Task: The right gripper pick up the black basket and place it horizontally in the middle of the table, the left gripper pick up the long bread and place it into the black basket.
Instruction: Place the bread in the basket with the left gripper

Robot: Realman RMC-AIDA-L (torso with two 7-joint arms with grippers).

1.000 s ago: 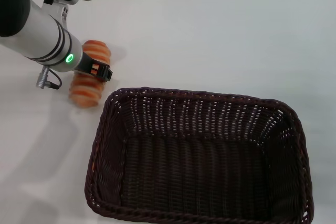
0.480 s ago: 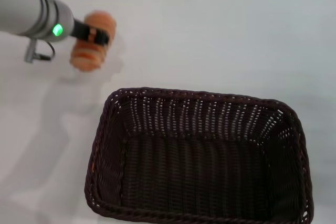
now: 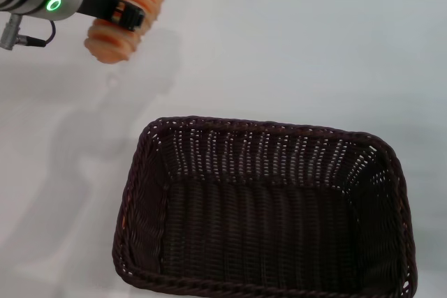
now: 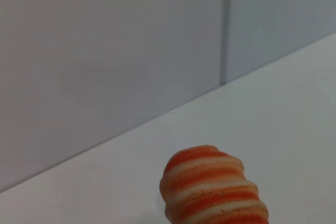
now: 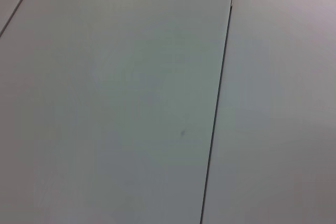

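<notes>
Holding the bread (image 3: 126, 15) clamped in its fingers above the worktop's (image 3: 293, 61) far left, the left gripper (image 3: 126, 15) has yet to carry it to the basket (image 3: 265, 287), already set mid-worktop; the right gripper is out of view.

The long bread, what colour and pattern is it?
The long bread is orange with pale cream cross stripes, clearest in the left wrist view.

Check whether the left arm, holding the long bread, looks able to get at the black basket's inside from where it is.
Probably yes: the left gripper holds the long bread off the table, the black basket is open-topped, and nothing stands between them.
</notes>
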